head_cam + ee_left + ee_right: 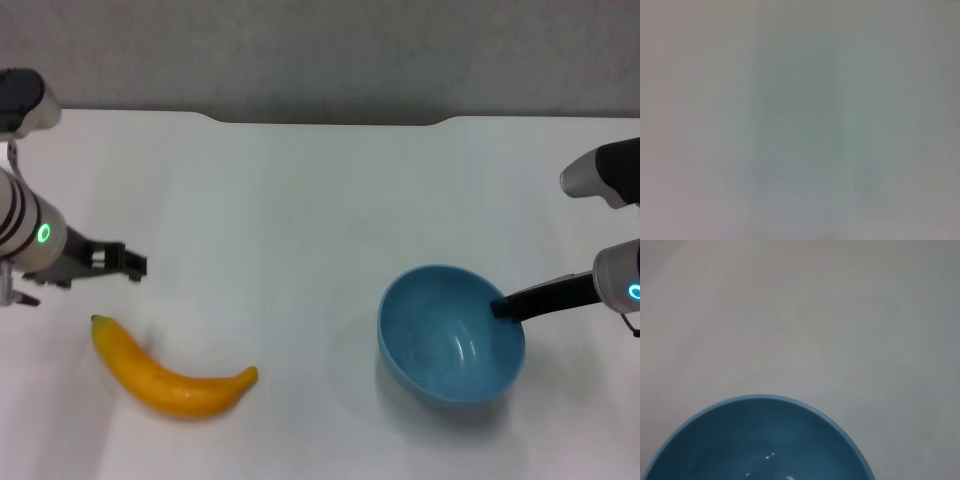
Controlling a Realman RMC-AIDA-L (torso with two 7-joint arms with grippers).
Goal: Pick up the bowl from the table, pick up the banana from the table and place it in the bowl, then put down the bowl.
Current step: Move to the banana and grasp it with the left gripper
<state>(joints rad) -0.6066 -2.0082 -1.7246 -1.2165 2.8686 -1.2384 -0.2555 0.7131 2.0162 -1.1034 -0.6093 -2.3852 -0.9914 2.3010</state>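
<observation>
The light-blue bowl (445, 340) is at the right, tilted a little, with a shadow on the white table (300, 200) beneath it. My right gripper (500, 306) is shut on the bowl's right rim. The right wrist view shows the bowl's inside (760, 440) over bare table. The yellow-orange banana (170, 380) lies on the table at the front left, its stem tip pointing left. My left gripper (128, 262) is open and empty, above the table just behind the banana's stem end. The left wrist view shows only blurred white surface.
The table's far edge has a shallow notch (330, 122) against a grey wall. Bare tabletop lies between the banana and the bowl.
</observation>
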